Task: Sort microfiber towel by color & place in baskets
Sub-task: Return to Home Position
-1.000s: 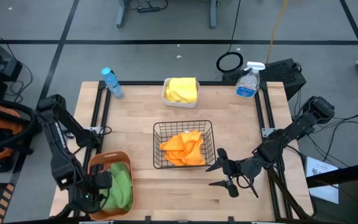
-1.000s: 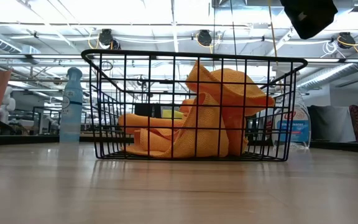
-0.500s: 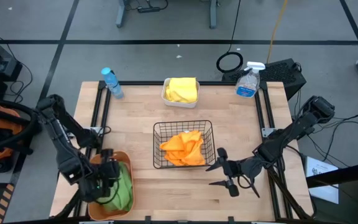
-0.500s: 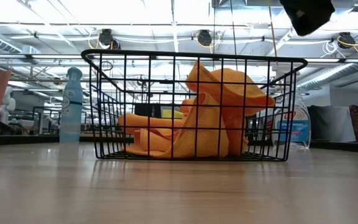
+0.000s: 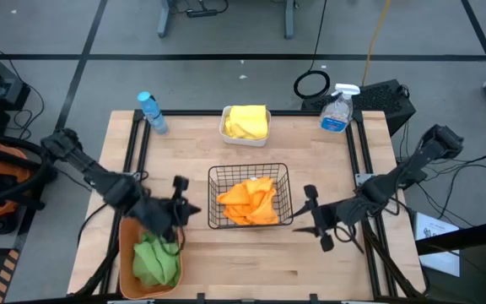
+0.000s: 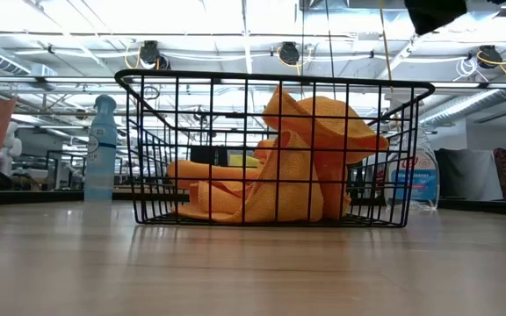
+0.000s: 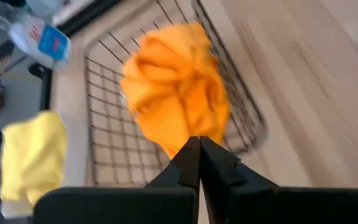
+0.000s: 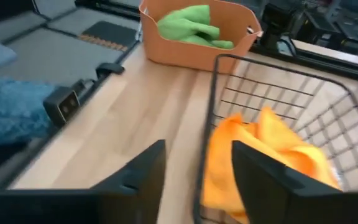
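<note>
Orange towels (image 5: 249, 201) lie heaped in the black wire basket (image 5: 214, 173) at mid-table. Yellow towels (image 5: 246, 121) fill the white tub (image 5: 224, 128) at the far edge. Green towels (image 5: 155, 258) lie in the orange-brown tub (image 5: 125, 241) at the near left. My left gripper (image 5: 191, 209) is shut and empty. It hovers between that tub and the wire basket and points at the orange towels (image 7: 176, 99). My right gripper (image 5: 309, 218) stands open just right of the basket, with the basket's near wall (image 8: 205, 124) ahead of its fingers.
A blue-capped water bottle (image 5: 152, 112) stands at the far left corner and a clear spray bottle (image 5: 337, 111) at the far right. Bare wood (image 5: 243, 262) shows along the near edge between the orange-brown tub and my right gripper.
My left gripper has risen out of the orange-brown tub, swung toward the wire basket and shut empty. The green towels stay in the tub. My right gripper has risen a little and drawn slightly toward the table's far right.
</note>
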Controlling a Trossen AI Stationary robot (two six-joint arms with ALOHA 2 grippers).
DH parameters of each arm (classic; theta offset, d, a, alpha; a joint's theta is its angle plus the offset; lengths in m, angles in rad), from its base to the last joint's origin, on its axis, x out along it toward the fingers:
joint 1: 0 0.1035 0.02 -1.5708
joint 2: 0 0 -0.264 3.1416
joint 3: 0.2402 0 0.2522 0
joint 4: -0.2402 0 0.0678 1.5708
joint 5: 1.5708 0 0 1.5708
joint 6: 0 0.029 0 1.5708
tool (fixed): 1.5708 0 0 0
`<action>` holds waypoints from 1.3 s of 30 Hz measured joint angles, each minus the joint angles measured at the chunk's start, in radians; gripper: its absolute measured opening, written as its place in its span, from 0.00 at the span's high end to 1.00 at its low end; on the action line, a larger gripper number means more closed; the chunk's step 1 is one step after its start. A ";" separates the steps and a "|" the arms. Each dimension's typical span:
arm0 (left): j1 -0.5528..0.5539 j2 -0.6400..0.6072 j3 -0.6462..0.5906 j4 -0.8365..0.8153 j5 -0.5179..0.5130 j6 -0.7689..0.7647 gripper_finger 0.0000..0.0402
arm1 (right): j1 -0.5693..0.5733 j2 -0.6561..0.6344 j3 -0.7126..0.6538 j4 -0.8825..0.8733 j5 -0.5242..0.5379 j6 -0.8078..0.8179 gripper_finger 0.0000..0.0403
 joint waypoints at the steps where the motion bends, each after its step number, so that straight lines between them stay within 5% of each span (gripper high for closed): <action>1: 0.034 -0.012 -0.004 0.028 0.019 0.041 0.98 | -0.006 -0.022 0.000 -0.033 -0.001 -0.014 0.61; 10: 0.305 -0.121 -0.113 0.309 0.243 0.273 0.99 | -0.075 -0.256 -0.102 -0.138 -0.010 -0.122 0.98; 18: 0.491 -0.239 -0.352 0.585 0.436 0.313 0.99 | -0.144 -0.522 -0.307 -0.077 -0.055 -0.121 0.98; 25: 0.597 -0.372 -0.557 0.647 0.504 0.270 0.99 | -0.163 -0.692 -0.458 -0.001 -0.143 -0.168 1.00; 30: 0.655 -0.496 -0.698 0.772 0.598 0.255 0.99 | -0.173 -0.777 -0.555 0.069 -0.149 -0.129 1.00; 39: 0.692 -0.667 -0.865 0.818 0.605 0.181 0.99 | -0.175 -0.824 -0.654 0.169 -0.168 -0.130 1.00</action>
